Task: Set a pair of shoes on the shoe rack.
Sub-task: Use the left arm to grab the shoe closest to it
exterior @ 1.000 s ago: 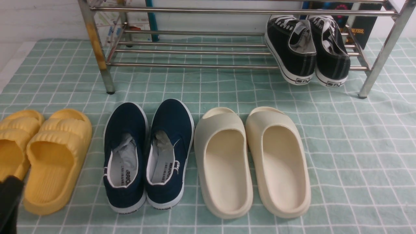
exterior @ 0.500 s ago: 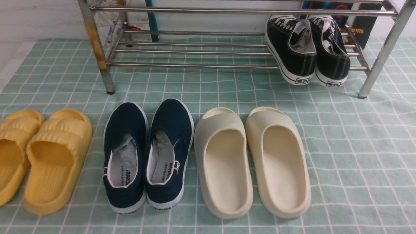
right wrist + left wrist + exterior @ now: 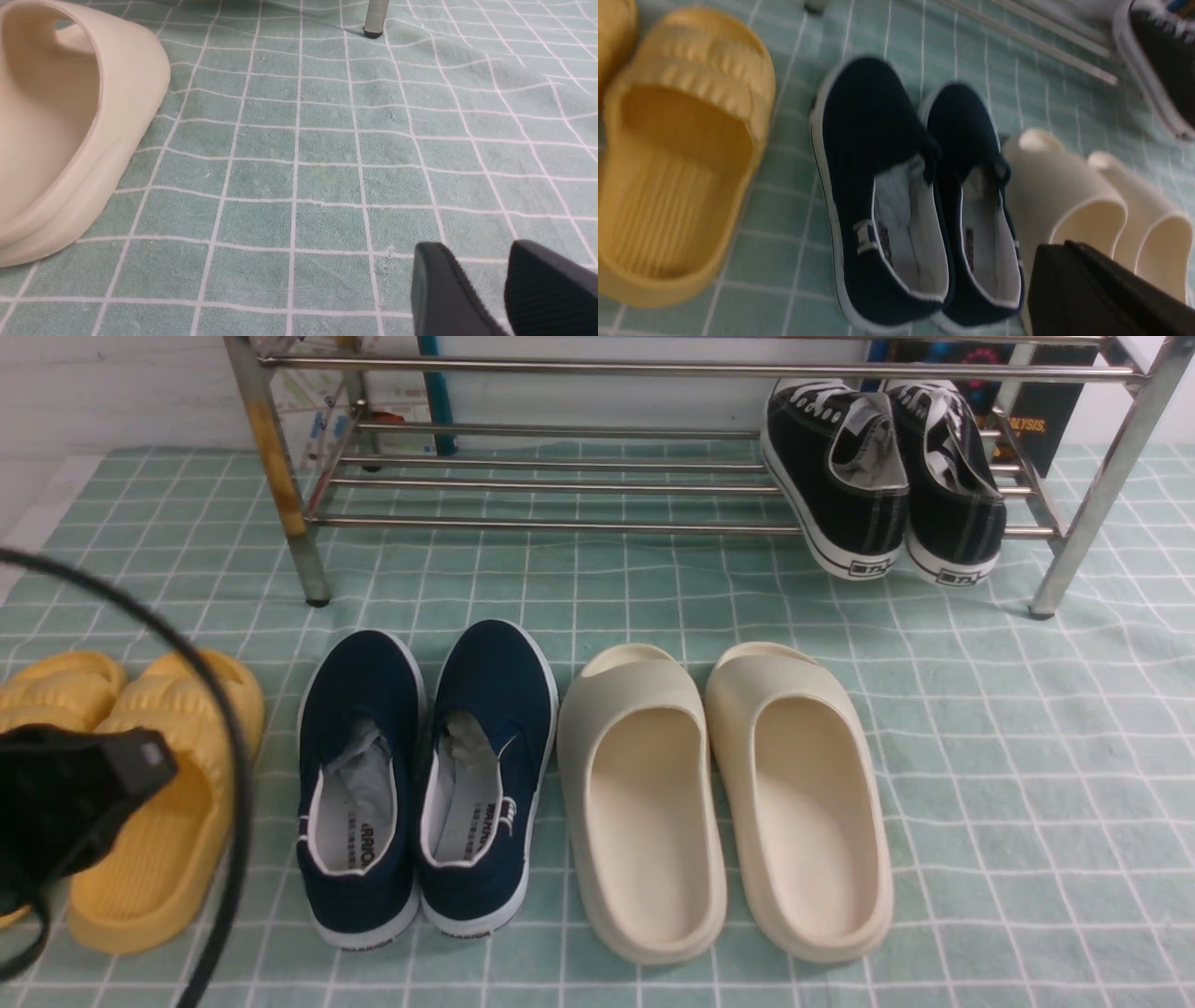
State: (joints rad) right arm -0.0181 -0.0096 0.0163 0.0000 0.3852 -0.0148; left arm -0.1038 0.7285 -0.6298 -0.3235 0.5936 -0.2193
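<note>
The pair of navy-blue canvas slip-on shoes with white rubber soles (image 3: 495,700) sits side by side on the green cloth with white grid lines (image 3: 1027,756). Their toes point far, and they lie on the near side of the chrome tube shoe rack (image 3: 560,525), not on it. Cream foam slides (image 3: 644,803) lie just to their right and yellow ribbed foam slides (image 3: 140,896) to their left. Black lace-up sneakers (image 3: 840,476) rest on the right end of the rack's lower shelf. The left claw (image 3: 149,761) hovers over the yellow slides, pressed together and empty, with a black cable (image 3: 229,728) looping beside it. The right claw (image 3: 490,289) hangs low over bare cloth near the cream slides, fingers spread, gripping nothing.
</note>
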